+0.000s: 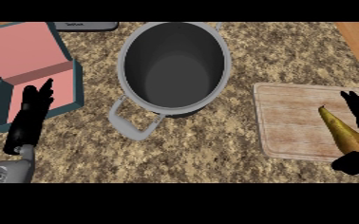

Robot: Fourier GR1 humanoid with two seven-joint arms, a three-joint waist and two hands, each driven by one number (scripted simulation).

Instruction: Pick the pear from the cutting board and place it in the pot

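A yellow-brown pear [339,130] lies on the wooden cutting board [294,123] at the right, close to the view's edge. My right hand [349,100] comes in from the right edge and is mostly cut off. One dark finger shows to the right of the pear's pointed tip, and the thumb [345,164] sits by its broad end. The hand is spread wide and open, and the pear lies between finger and thumb. The grey pot [129,61] stands empty at the centre, well left of the board. My left hand [29,114] rests open at the far left, fingers up.
The pot's handle [132,122] sticks out toward the lower left. An open pink box with a blue-grey rim [42,71] sits at the far left, under my left hand. A dark flat object [85,25] lies at the back left. Speckled counter lies between pot and board.
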